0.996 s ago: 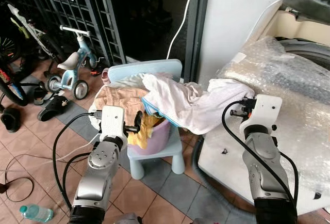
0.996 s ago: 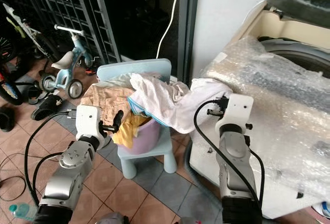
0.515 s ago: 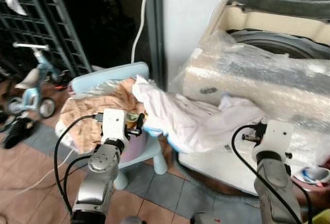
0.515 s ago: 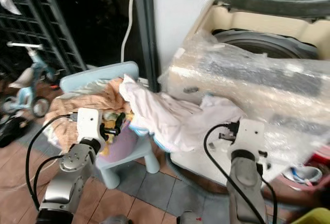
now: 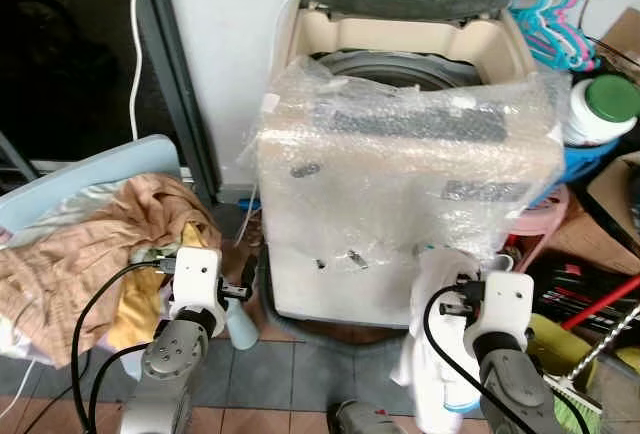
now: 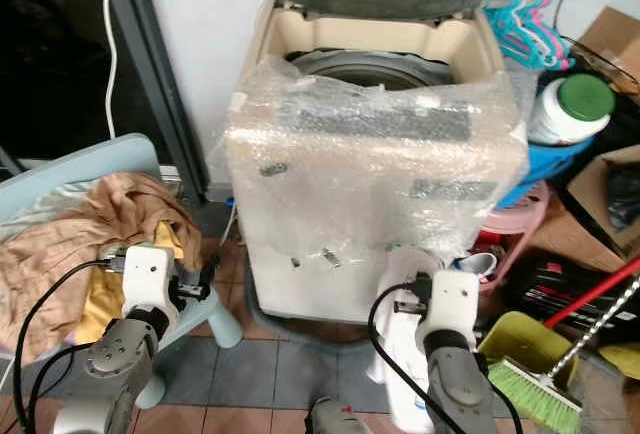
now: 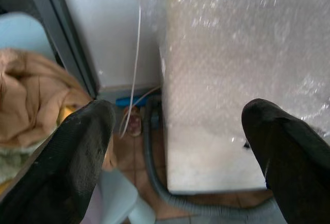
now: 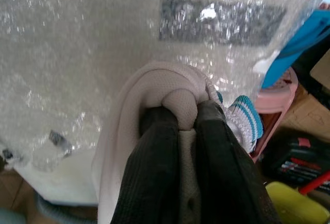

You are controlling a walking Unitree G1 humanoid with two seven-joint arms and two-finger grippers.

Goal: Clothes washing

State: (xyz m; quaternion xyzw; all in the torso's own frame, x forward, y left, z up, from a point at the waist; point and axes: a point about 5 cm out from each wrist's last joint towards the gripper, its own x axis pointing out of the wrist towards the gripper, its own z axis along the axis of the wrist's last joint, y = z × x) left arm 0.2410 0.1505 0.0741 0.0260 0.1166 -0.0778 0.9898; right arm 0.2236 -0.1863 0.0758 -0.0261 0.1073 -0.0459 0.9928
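Right gripper (image 8: 180, 131) is clamped on a white garment (image 5: 432, 354), which hangs low before the washing machine (image 5: 400, 214). I judge the cloth soft and light, but long, so it can drag or catch on the bubble wrap (image 6: 380, 144); the bunched fold between the fingers seems a good hold. It is plain white with a blue-striped cuff. Left gripper (image 7: 175, 146) stands open and empty near the pile of tan clothes (image 5: 80, 244). Farther off, the drum (image 5: 400, 66) is open under the raised lid.

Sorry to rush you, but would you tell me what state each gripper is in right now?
Left gripper: open, holding nothing.
Right gripper: shut on the white garment, in front of the bubble-wrapped washing machine.
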